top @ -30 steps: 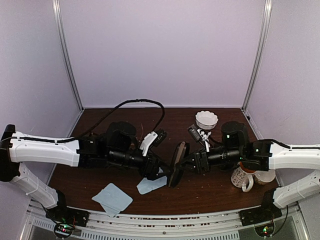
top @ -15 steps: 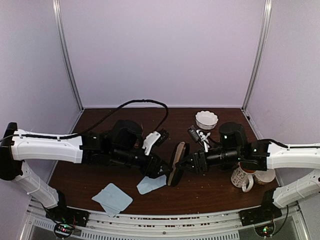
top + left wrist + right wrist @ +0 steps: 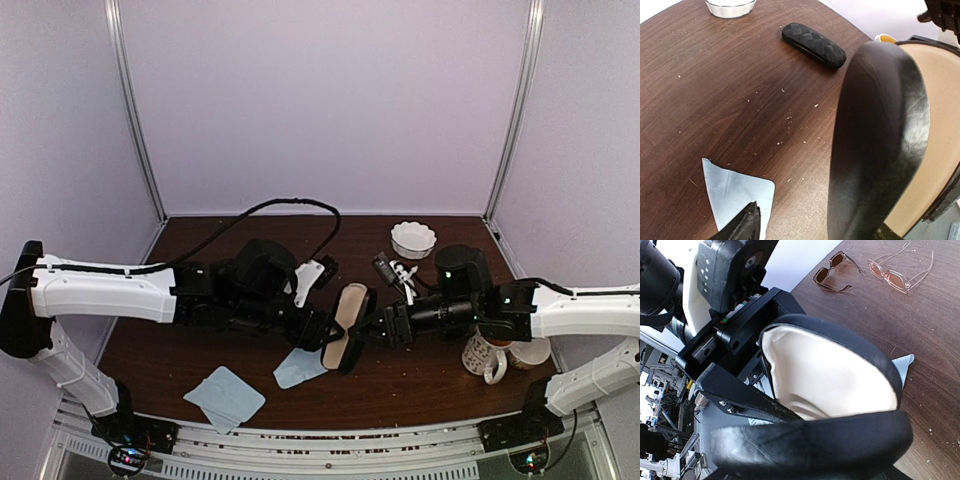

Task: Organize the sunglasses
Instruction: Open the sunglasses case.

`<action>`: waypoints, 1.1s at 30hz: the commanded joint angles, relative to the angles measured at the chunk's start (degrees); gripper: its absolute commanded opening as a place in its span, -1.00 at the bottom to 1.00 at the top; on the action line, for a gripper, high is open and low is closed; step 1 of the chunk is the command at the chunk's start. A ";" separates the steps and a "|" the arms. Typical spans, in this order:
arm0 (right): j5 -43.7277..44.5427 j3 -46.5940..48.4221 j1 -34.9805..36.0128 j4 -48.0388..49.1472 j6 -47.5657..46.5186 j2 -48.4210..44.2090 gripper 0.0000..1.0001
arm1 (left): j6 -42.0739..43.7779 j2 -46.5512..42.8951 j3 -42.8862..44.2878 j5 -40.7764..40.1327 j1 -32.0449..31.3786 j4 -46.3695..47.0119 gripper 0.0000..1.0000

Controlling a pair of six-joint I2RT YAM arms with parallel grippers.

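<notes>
Lilac walls surround the brown worktop. Overhead, both jaws meet at the open glasses case; I can't spot the sunglasses. Left wrist: left jaws straddle its lid, parted, one finger clear. Right wrist: right jaws clamp the case; dark pair at 1 o'clock, copper pair toward 2, well beyond.

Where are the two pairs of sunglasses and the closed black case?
Dark-framed sunglasses [image 3: 830,269]: right wrist view, bridge.
Copper wire-framed sunglasses [image 3: 886,273]: right wrist view, bridge.
Closed black woven-texture glasses case [image 3: 814,45]: left wrist view, lid middle.
</notes>
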 commanded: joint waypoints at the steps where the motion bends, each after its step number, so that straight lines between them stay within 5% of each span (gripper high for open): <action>1: -8.68 3.09 1.96 5.63 0.27 -1.36 -0.27 | 0.12 1.51 0.66 -6.94 1.45 -0.98 0.27; 19: -9.50 2.11 1.98 4.05 -0.55 -3.60 -0.27 | -1.19 1.21 0.78 -9.80 1.45 -3.75 0.35; 33: -0.26 3.91 1.95 -2.98 -1.89 -1.94 -0.27 | -0.35 -2.29 1.21 -7.06 1.45 -3.40 0.29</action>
